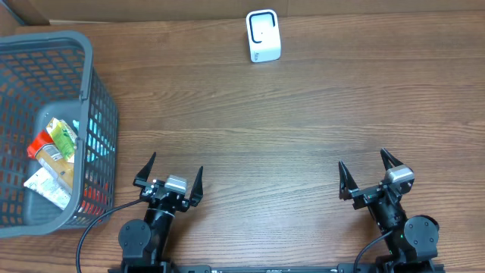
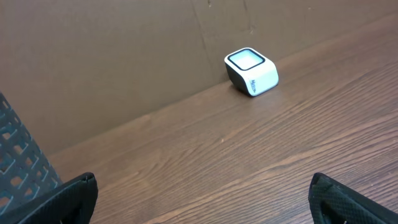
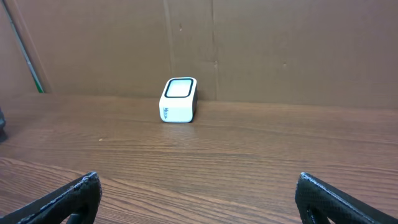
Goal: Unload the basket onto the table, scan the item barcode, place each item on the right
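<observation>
The barcode scanner (image 1: 263, 36), a small white block with a dark-rimmed window on its upper face, stands at the far edge of the table (image 1: 265, 129). Its back is near a brown board (image 3: 280, 43), and its window is tilted towards the arms, probably so that a label can be shown to it from the robot's side.

Well to the left of the scanner and nearer the robot is a grey mesh basket (image 1: 106, 129). The goods to be scanned are in it: several colourful packets (image 1: 57, 144) lying loosely on one another. I cannot tell which one is meant, and no barcode can be read.

The left pincer (image 1: 176, 165) is held well above the table, nearer the robot than the scanner and a little to its left. Its jaws are spread wide and hold nothing. It is just beside the basket wall, which probably makes it the arm to reach in. The right pincer (image 1: 362, 159) is to the right of the scanner, also on the robot's side, and is equally wide and empty.

The task looks unstarted, since no packet is out of the basket. The wide jaws suit a first grasp. The packets overlap, so lifting only one may be awkward.
</observation>
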`<state>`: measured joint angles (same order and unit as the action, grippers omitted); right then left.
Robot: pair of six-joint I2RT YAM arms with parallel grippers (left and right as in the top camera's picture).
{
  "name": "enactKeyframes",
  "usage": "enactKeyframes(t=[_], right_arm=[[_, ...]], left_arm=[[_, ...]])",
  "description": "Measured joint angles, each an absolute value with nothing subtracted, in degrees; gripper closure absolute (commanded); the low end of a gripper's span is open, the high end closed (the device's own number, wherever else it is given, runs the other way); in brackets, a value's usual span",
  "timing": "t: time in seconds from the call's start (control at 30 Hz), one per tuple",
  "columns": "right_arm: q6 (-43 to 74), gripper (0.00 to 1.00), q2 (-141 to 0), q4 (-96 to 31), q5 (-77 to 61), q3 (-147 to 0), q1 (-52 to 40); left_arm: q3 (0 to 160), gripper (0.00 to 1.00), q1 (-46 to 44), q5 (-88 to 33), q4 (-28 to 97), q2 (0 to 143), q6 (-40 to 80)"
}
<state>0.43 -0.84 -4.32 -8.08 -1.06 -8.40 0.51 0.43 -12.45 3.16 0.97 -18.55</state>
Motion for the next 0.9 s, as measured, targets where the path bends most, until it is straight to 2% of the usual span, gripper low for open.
enactKeyframes(t=[0.3, 0.5, 0.7, 0.9], right_arm=[[4.03, 0.0, -0.84, -4.34, -8.95, -1.06, -8.4], [5.78, 0.0, -1.52, -11.03, -11.92, -6.46, -8.4], [6.02, 0.0, -8.84, -22.2, -14.26, -26.48, -8.4], [5.96, 0.0, -25.61, -39.75, -17.8, -49.84, -8.4]], left_arm=[[0.51, 0.0, 0.43, -14.17, 2.37, 0.97, -16.27], [6.48, 0.0, 0.43, -16.67, 10.87, 2.07, -11.55], [27.68, 0.0, 0.43, -17.56, 22.09, 11.88, -9.87], [54.87, 0.0, 0.43, -17.63, 42.89, 30.59, -9.15]])
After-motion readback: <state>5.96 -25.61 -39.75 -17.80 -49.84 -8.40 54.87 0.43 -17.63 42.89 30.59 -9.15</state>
